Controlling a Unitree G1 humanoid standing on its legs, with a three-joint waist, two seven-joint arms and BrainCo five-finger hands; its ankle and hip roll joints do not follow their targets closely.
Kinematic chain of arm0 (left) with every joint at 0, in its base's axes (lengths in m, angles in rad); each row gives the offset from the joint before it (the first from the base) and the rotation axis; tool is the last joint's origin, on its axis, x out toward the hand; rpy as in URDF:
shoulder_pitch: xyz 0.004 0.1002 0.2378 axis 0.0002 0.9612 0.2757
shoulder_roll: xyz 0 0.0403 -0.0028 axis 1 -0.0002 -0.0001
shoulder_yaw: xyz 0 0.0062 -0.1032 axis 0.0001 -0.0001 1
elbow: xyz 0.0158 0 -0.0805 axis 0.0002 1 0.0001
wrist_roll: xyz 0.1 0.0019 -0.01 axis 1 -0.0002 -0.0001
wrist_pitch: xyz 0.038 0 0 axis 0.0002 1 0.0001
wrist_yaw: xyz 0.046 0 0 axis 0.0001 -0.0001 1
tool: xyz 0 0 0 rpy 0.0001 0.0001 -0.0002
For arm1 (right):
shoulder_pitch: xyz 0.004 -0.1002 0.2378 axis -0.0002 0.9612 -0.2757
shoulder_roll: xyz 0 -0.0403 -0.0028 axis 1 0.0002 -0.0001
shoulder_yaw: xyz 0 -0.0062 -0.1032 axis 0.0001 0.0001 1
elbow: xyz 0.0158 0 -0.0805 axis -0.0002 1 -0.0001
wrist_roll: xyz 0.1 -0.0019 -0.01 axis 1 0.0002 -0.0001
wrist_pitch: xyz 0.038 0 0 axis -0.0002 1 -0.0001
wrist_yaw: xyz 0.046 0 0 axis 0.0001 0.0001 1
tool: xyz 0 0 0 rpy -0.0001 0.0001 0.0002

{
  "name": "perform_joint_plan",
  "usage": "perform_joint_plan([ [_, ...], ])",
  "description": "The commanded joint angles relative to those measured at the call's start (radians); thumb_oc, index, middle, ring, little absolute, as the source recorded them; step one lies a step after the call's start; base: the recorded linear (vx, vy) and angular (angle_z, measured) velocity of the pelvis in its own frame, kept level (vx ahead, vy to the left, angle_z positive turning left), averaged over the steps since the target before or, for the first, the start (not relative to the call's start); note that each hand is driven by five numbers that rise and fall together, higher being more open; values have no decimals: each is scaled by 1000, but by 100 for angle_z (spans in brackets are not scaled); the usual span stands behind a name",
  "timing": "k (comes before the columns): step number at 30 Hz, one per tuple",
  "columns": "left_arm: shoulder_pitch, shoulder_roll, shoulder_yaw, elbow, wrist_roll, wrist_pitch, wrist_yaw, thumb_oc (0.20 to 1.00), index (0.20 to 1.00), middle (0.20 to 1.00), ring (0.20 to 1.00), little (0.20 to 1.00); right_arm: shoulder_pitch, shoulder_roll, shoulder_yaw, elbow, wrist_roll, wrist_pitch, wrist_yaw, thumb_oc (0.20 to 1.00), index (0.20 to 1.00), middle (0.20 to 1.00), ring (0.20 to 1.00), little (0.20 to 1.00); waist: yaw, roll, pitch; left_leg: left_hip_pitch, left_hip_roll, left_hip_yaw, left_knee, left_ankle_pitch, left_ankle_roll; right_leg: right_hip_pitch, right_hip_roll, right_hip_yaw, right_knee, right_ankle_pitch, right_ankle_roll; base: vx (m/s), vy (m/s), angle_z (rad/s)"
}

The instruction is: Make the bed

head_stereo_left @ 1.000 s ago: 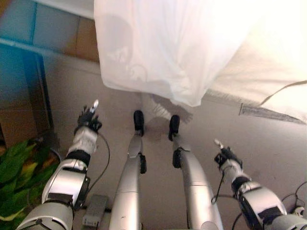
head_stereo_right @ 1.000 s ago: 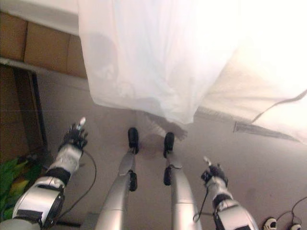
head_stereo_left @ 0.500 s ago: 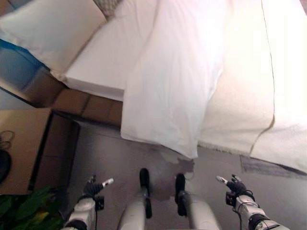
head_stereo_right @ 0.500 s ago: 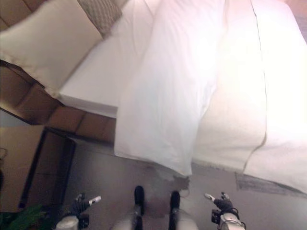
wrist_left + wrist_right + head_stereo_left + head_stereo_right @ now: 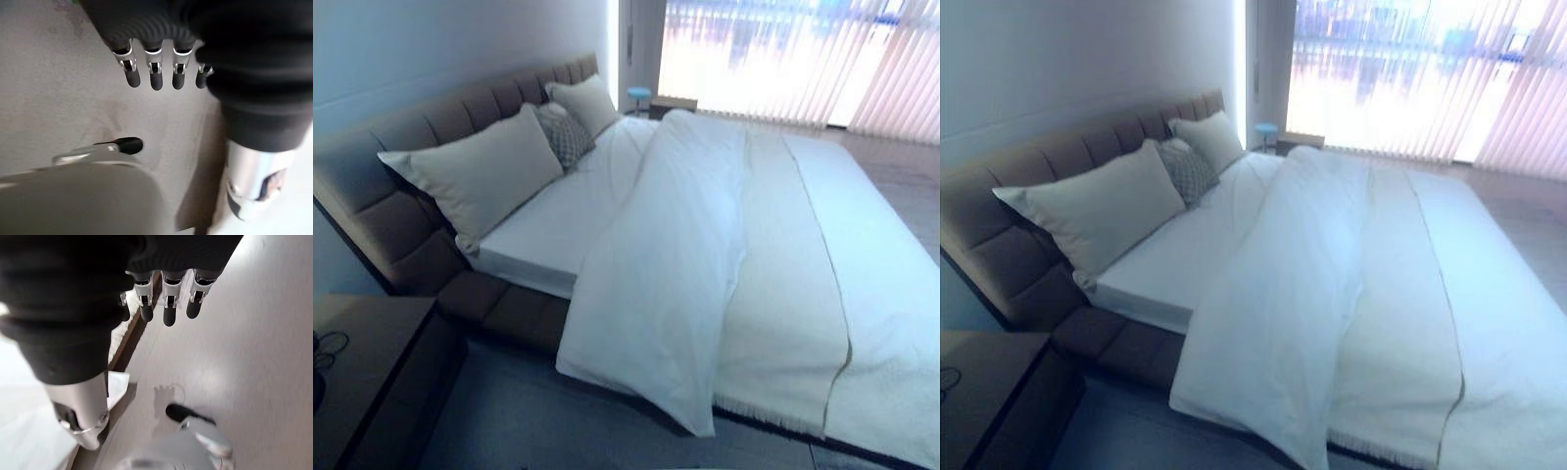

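Left eye view: a wide bed [image 5: 558, 230] with a brown padded headboard [image 5: 372, 157] stands against a pale wall, daylight pouring through vertical blinds [image 5: 783, 59] at the far end of the room. At the left edge, a dark bedside table [image 5: 372, 372] sits on the grey floor [image 5: 529, 421] beside the bed frame. Three pillows lean on the headboard: a large cream pillow [image 5: 480, 171] nearest, a small patterned cushion [image 5: 563, 137] behind it, and a second cream pillow [image 5: 582, 103] farther back. The bare white sheet [image 5: 548, 220] shows below them. To its right, a white duvet [image 5: 675, 264] lies bunched in a long ridge down the middle of the mattress, its near corner hanging over the side toward the floor. Right of the duvet, a cream blanket [image 5: 783, 294] lies flat, with a white cover [image 5: 891, 323] beyond it running off the picture's edge. A small blue stool [image 5: 638, 95] stands past the head of the bed.

In the left wrist view, the left hand [image 5: 156, 73] hangs over the grey floor, fingers relaxed and straight, holding nothing. In the right wrist view, the right hand [image 5: 166, 303] hangs likewise, fingers loose and empty, apart from the white bedding [image 5: 29, 431] at the bed's side. The thumbs show large below the dark covers.
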Motion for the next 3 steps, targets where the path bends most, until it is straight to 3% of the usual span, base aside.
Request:
perform_joint_plan([
  [1, -40, 7, -39, 15, 129, 0, 2, 1000, 1000, 1000, 1000, 1000, -92, -13, 4, 6, -35, 2, 13, 1000, 1000, 1000, 1000, 1000, -15, 12, 9, 8, -27, 0, -31, 2, -43, 55, 43, 16, -108, 28, 75, -21, 51, -1],
  [3, -48, 12, -62, 1, 156, -3, -7, 1000, 1000, 1000, 1000, 1000, -93, -10, 21, 14, -59, 5, 17, 1000, 1000, 1000, 1000, 1000, -17, 14, 8, 11, -27, 7, -31, -1, -44, 57, 40, 16, -116, 34, 78, -30, 46, -3],
])
